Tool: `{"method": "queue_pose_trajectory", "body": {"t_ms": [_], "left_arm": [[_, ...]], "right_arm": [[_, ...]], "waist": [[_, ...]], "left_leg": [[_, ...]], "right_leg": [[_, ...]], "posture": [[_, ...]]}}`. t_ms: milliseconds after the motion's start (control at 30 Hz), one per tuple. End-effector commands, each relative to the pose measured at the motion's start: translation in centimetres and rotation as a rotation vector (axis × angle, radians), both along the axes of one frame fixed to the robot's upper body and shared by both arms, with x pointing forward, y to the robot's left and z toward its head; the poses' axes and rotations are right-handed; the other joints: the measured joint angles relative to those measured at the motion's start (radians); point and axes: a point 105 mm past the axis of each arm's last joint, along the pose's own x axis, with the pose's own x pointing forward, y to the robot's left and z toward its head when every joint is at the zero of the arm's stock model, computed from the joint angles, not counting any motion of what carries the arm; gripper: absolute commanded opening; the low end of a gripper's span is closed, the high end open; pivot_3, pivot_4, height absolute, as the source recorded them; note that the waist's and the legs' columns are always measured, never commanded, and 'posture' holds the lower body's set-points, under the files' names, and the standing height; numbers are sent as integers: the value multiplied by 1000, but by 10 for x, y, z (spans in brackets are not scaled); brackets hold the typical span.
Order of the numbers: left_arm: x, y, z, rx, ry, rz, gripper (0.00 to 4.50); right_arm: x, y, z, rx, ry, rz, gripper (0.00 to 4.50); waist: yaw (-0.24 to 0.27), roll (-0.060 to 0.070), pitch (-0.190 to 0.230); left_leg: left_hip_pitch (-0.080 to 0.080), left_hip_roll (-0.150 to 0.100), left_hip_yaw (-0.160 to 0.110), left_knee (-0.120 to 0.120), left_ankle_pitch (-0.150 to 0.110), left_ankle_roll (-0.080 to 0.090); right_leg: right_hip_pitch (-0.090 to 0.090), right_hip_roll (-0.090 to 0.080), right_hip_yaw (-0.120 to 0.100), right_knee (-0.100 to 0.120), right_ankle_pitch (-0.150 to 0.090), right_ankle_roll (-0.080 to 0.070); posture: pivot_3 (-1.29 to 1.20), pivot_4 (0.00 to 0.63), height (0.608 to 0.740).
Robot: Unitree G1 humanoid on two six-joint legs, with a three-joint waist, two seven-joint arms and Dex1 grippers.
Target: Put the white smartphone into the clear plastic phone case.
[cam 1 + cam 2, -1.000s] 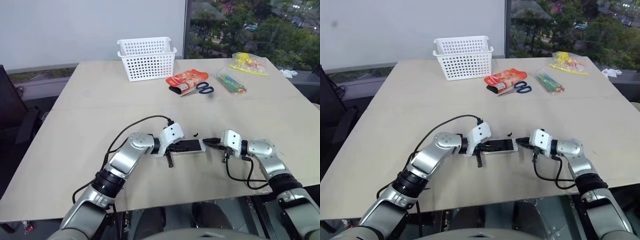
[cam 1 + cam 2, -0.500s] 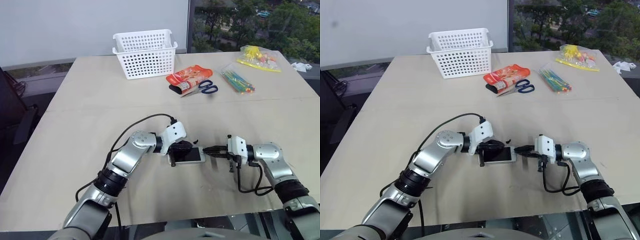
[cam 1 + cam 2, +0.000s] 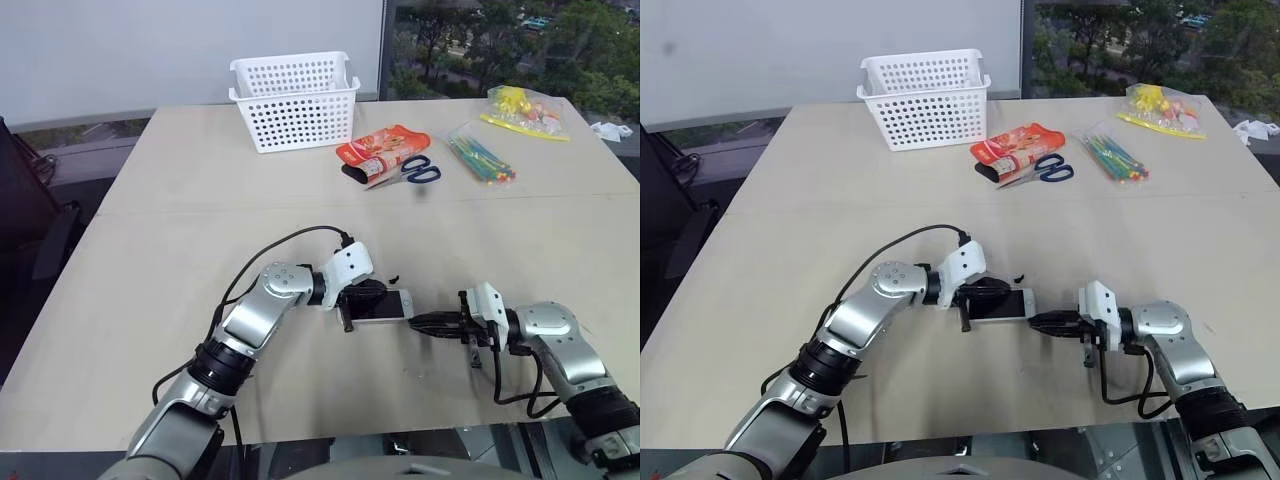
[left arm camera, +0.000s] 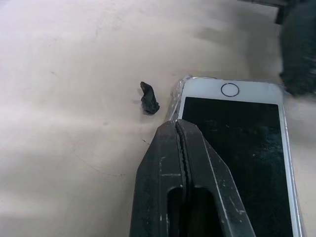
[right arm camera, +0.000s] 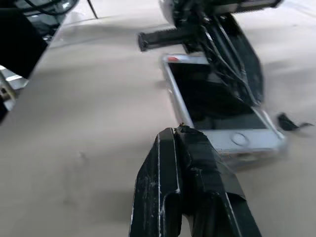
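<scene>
Between both closed-jawed grippers, white smartphone (image 3: 381,306) flat, lengthwise left-right, seemingly inside clear plastic phone case (image 4: 174,97).

My two head eyes look forward and down from above over the table (image 3: 150,230), side by side, sharing nearly the whole tabletop out to the white basket (image 3: 294,100) by the window. My left wrist camera sits low and close, looking along my pressed-together fingers (image 4: 182,168) onto the white smartphone (image 4: 237,143). My right wrist camera looks nearly level from the opposite end; both wrist views share that phone and the black scrap (image 4: 149,98).
</scene>
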Motion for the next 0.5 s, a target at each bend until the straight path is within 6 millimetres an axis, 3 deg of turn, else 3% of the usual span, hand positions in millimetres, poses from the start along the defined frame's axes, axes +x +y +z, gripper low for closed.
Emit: {"method": "queue_pose_trajectory", "body": {"t_ms": [33,233,400,500], "left_arm": [[-5,6,-23,61,68,16,0],[-5,7,-22,64,66,17,0],[-4,8,-18,52,47,30,0],[0,4,-5,1,11,34,0]], "right_arm": [[6,7,8,32,-32,-13,68],[16,5,2,19,-19,-59,68],[10,-3,-23,-105,27,-36,68],[6,-7,-36,-182,25,-11,68]], "waist": [[1,0,1],[1,0,3],[2,0,3],[2,0,3]], "left_leg": [[0,0,0,0,0,0],[0,-1,1,0,0,0],[0,-1,0,0,0,0],[0,-1,0,1,0,0]], "right_leg": [[0,0,0,0,0,0],[0,0,1,0,0,0],[0,1,1,0,0,0],[0,1,1,0,0,0]], "posture": [[0,150,740],[0,150,740],[0,150,740],[0,150,740]]}}
